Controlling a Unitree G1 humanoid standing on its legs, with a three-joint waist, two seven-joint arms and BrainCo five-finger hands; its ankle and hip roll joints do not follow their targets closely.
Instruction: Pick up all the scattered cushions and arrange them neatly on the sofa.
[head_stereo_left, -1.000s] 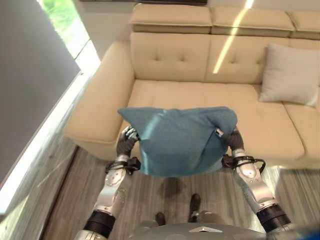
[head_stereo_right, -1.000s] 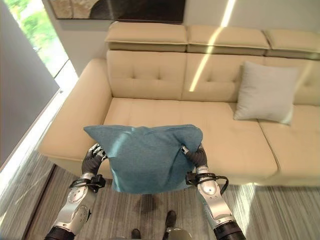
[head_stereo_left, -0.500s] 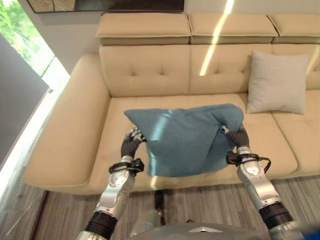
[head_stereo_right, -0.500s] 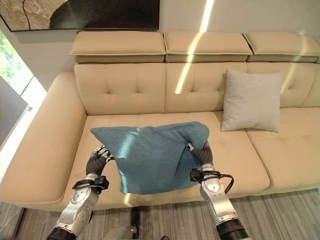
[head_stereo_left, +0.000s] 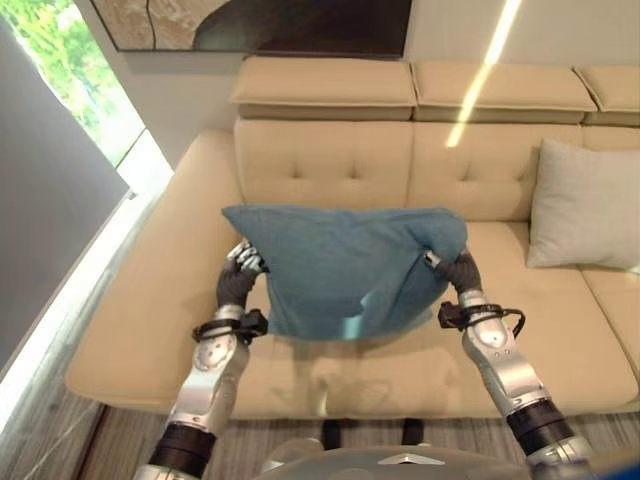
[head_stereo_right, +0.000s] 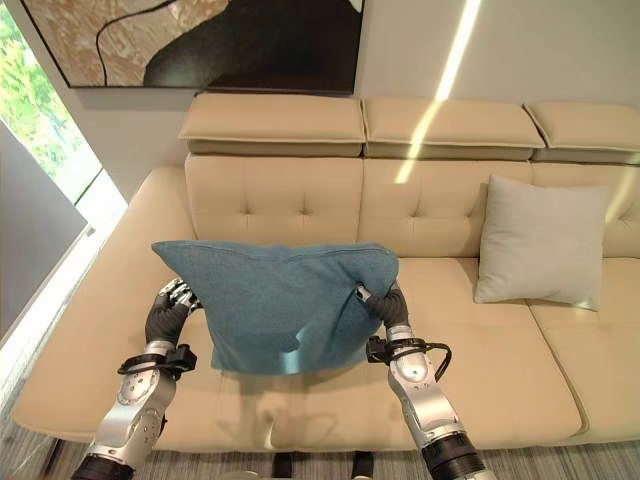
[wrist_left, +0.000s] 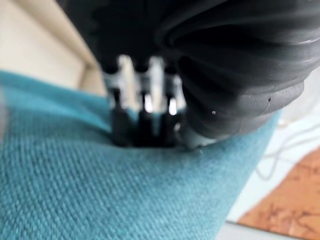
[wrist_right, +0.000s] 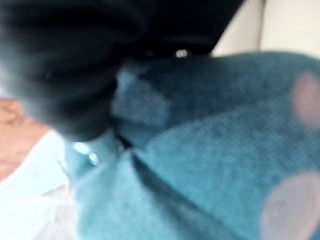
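A: Where is the blue cushion (head_stereo_right: 280, 305) now?

B: It hangs in the air between the two hands, above the left seat of the sofa (head_stereo_right: 120, 300). The left hand (head_stereo_left: 243, 262) grips its left edge and the right hand (head_stereo_left: 447, 263) its right upper corner. In the left wrist view the fingers (wrist_left: 142, 117) are curled and press into the blue cloth. In the right wrist view the cloth is bunched against the dark cover, so I judge that hand also closed on it.

A: What has changed in the last second?

B: The whole picture has shifted, so the camera moved. One second ago the floor was under the cushion and the sofa front was ahead. Now the seat is directly below the cushion and the backrest is close behind it. The grip looks the same as before.

A: And for the task?

B: I think the carrying is almost done. What remains is to lower the cushion and lean it on the backrest. A grey cushion (head_stereo_right: 540, 240) already stands upright on the sofa's right part, well apart from the blue one.
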